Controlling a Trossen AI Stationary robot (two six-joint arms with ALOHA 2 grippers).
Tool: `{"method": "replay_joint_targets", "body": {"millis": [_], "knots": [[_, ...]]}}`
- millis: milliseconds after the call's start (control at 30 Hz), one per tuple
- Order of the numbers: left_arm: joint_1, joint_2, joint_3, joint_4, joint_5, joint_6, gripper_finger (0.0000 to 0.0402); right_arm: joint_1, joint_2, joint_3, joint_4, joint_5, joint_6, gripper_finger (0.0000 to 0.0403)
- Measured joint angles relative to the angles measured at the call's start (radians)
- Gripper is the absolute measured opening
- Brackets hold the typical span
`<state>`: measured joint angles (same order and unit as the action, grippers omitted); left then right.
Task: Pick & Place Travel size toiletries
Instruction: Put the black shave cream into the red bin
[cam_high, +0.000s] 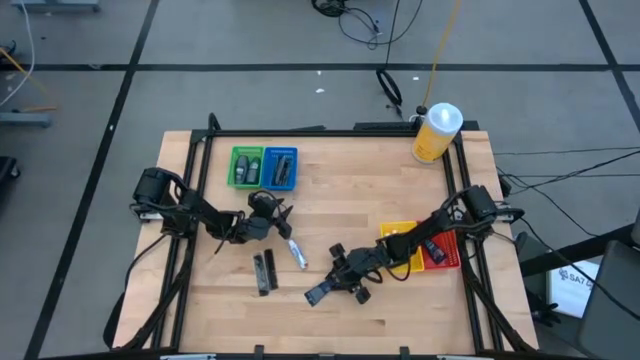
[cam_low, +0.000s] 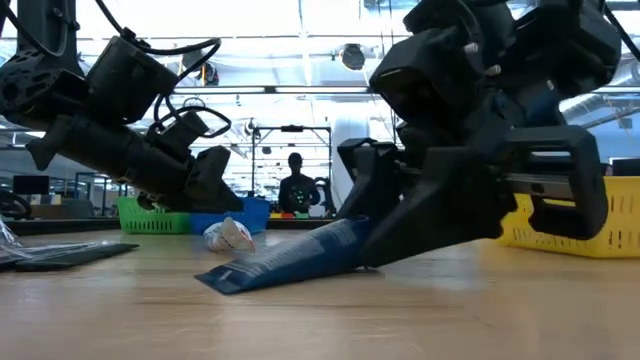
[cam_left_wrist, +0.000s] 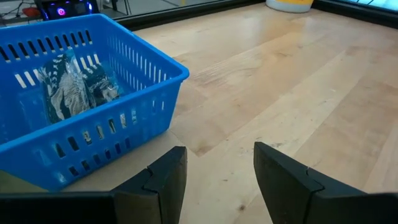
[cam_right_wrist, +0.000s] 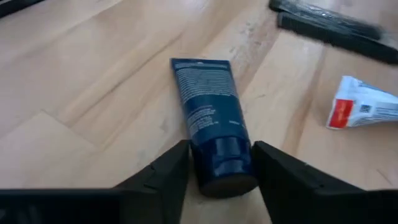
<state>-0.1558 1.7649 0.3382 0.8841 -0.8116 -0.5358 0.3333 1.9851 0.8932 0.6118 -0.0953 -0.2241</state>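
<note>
From the high view I have the right hand (cam_high: 345, 275) low over the front middle of the surface (cam_high: 340, 180), with a dark blue tube (cam_high: 322, 292) sticking out from under it toward the front edge. The left hand (cam_high: 268, 212) sits just in front of the green tray (cam_high: 245, 166) and blue tray (cam_high: 280, 168). Two black packets (cam_high: 264, 272) and a white mini tube (cam_high: 296, 253) lie loose between the arms; the yellow tray (cam_high: 398, 236) and red tray (cam_high: 442, 252) are under the right arm.

The low view tells me what overhead cannot: the dark blue tube (cam_low: 290, 258) is tilted, cap end toward the right hand (cam_low: 390, 225), flat crimped end touching the wood. I judge that a grasp just closing, with no lift begun, though whether the fingers bear on the cap is hidden here. The white mini tube (cam_low: 230, 236) lies behind it.

The left wrist view shows the left hand (cam_left_wrist: 214, 180) with fingers parted and nothing between them, beside the blue tray (cam_left_wrist: 93, 124), which already holds packets. I take it as waiting clear.

The right wrist view shows the tube's cap (cam_right_wrist: 221, 165) between the right hand's (cam_right_wrist: 217, 177) fingers, which flank it closely without a firm clamp that I can confirm. The white mini tube (cam_right_wrist: 360, 111) lies well apart.
</note>
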Motion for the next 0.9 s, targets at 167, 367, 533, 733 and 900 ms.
{"method": "replay_joint_targets", "body": {"millis": [167,367,533,733,900], "knots": [[0.000,0.000,0.000,0.000,0.001,-0.001,0.0184,0.002,-0.045,0.000,-0.036,0.045,0.079,0.0119],[0.000,0.000,0.000,0.000,0.003,-0.002,0.0184,0.003,-0.268,0.003,-0.261,0.107,0.239,0.0119],[-0.001,0.000,0.000,0.000,0.011,-0.009,0.0184,0.023,-0.544,0.120,-0.888,0.179,0.712,0.0119],[-0.002,0.000,0.000,0.000,0.011,-0.010,0.0184,0.103,-0.745,0.264,-1.587,0.056,1.575,0.0118],[-0.002,0.000,0.000,0.000,0.026,-0.013,0.0184,0.211,-0.819,0.238,-1.810,-0.058,1.998,0.0121]]}}
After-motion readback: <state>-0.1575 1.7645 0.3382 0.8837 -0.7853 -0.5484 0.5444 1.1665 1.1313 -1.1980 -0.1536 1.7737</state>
